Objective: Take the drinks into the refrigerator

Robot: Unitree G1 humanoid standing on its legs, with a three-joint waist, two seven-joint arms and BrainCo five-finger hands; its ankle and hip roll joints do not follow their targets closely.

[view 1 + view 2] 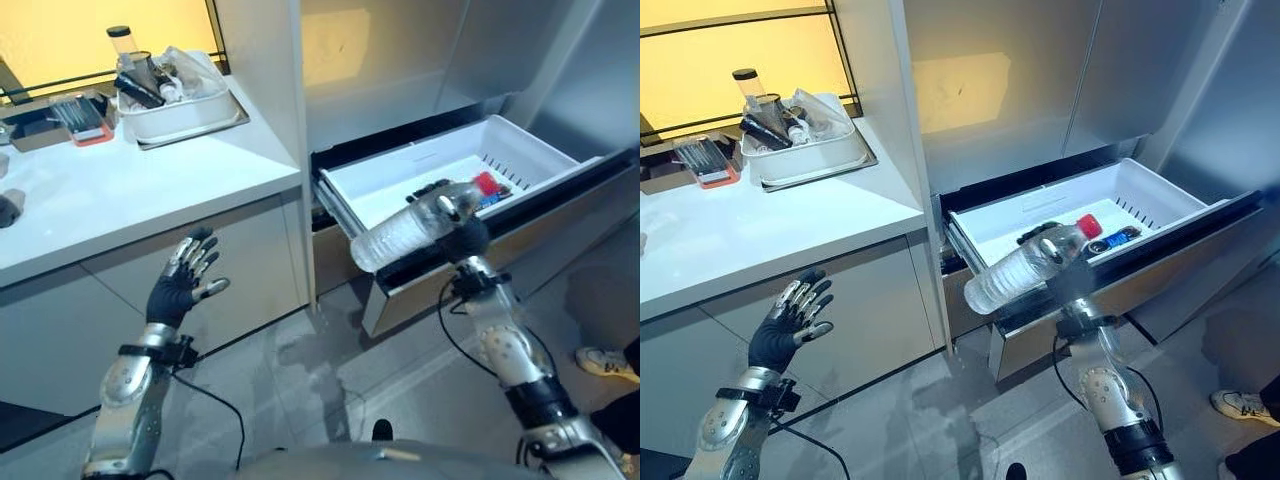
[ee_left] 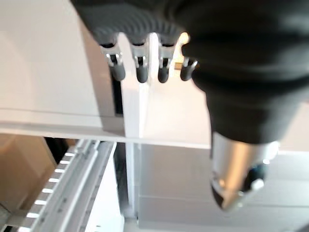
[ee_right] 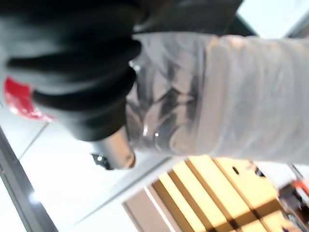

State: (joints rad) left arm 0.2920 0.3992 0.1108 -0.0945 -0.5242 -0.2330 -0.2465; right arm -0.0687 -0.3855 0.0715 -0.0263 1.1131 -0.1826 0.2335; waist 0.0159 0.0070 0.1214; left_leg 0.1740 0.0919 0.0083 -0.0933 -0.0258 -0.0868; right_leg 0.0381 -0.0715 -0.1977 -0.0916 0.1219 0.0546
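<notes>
One clear water bottle (image 1: 405,232) with a red cap is lying on its side in your right hand (image 1: 458,228), whose fingers are curling around it. You are holding it just above the front edge of the open white refrigerator drawer (image 1: 400,175), with the cap end pointing into the drawer. Your left hand (image 1: 183,280) is hanging free in front of the white counter (image 1: 120,190), with its fingers spreading straight and holding nothing.
</notes>
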